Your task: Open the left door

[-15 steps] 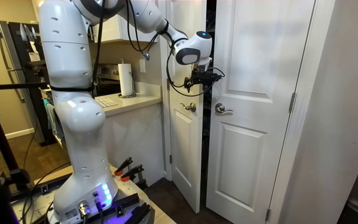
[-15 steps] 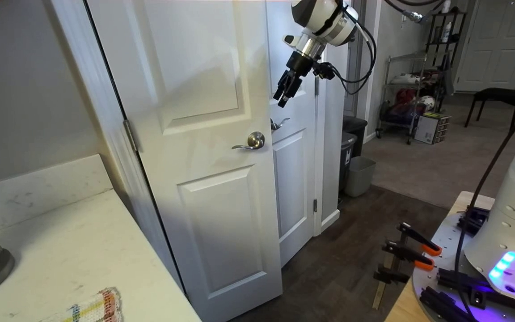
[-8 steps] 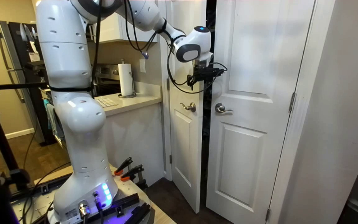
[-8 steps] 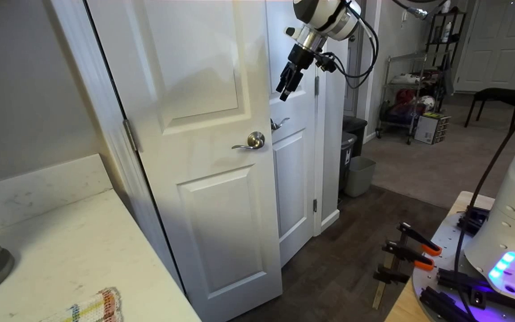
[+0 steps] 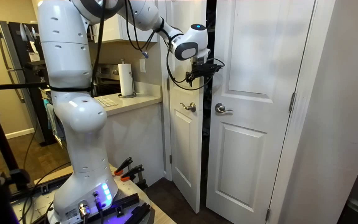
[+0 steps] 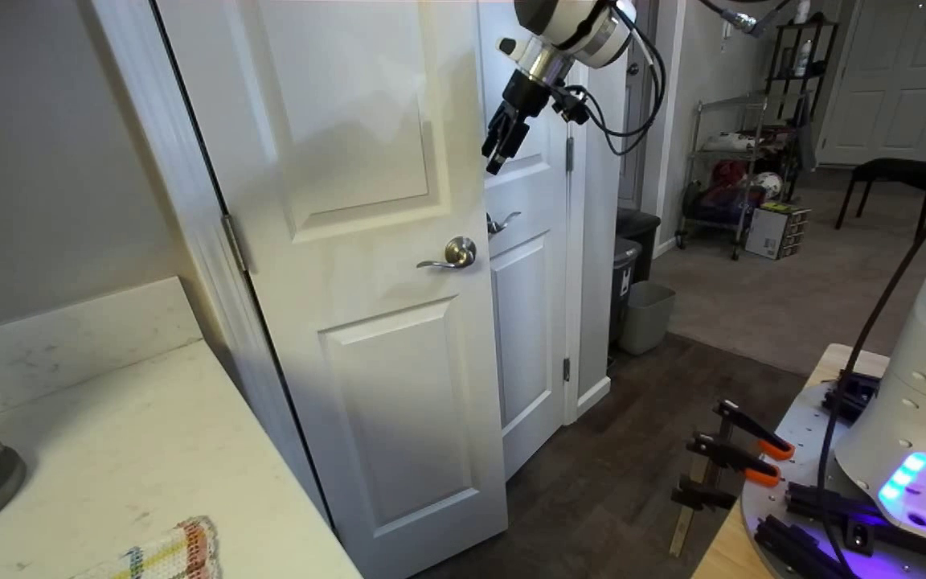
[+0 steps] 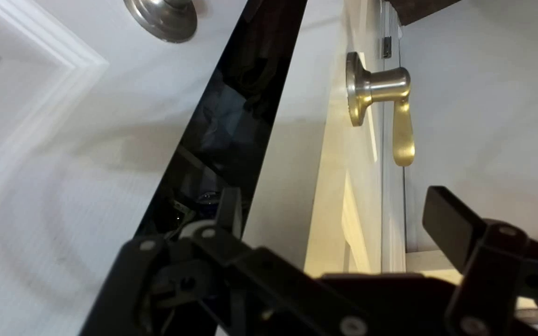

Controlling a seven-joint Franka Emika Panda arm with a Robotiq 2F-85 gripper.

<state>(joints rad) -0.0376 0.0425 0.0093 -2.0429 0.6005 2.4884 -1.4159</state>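
- Left door (image 6: 366,281): white panelled leaf, hinged at its left, ajar — dark gap (image 7: 241,116) between it and the right leaf (image 5: 253,115).
- Its lever handle (image 6: 460,252): metal, mid-height, near the free edge; lit gold in the wrist view.
- Right leaf matches; right-leaf handle (image 5: 220,108) near its left edge.
- Hand (image 6: 490,161) up by the left door's free edge, above the lever handle, angled down in an exterior view.
- Jaws stand wide apart. Wrist view: one finger (image 7: 453,228) out on the handle side of the left door, other finger (image 7: 229,212) over the dark gap, door edge between them in frame. Touching the door or just beside it — can't tell.
- Arm (image 5: 73,93) reaches across to the doors, cables (image 5: 99,46) strapped along it.
- Base lights (image 5: 106,192) glow blue; black clamps (image 6: 728,454) with orange ends near the base.
- Kitchen side: paper towel roll (image 5: 125,79) upright on the bench (image 5: 146,99); fridge (image 5: 19,62) farther left, knives (image 5: 23,33) on its side.
- Room behind, in an exterior view: black chair (image 6: 901,171), loaded wire rack (image 6: 728,104), grey bin (image 6: 648,318) beside a dark bin (image 6: 624,269).
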